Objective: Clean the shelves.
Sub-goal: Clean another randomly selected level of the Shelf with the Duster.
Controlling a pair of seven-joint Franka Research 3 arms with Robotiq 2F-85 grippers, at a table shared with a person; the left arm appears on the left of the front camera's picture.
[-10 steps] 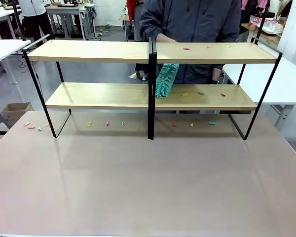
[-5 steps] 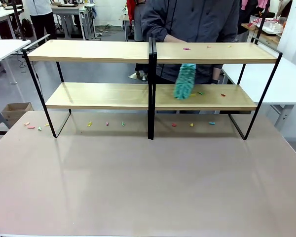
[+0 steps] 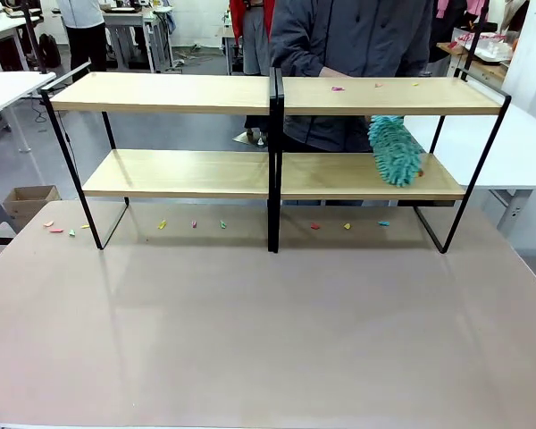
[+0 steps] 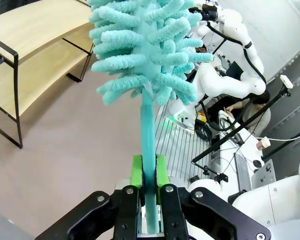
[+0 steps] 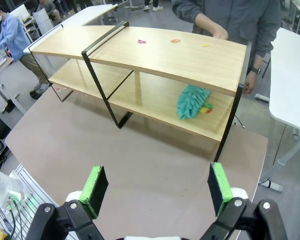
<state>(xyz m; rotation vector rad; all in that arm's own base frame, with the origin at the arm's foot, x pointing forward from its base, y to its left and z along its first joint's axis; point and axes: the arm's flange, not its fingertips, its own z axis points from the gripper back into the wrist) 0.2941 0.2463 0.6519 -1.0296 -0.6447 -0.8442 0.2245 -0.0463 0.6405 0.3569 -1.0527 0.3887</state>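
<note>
The left end effector (image 4: 149,172) is clamped tight on the handle of a teal duster (image 4: 142,45), whose long axis points to 12 o'clock along the fingers. The shelves (image 4: 40,22) lie at 10 o'clock from it, well apart, on the desk (image 3: 250,331). A second duster (image 3: 393,150) touches the lower board near its 3 o'clock end, and scraps (image 3: 338,88) dot the upper board. The right end effector (image 5: 157,190) gapes wide and empty, with the shelves at its 12 o'clock. The left arm, I judge, must swing its brush toward 10 o'clock.
</note>
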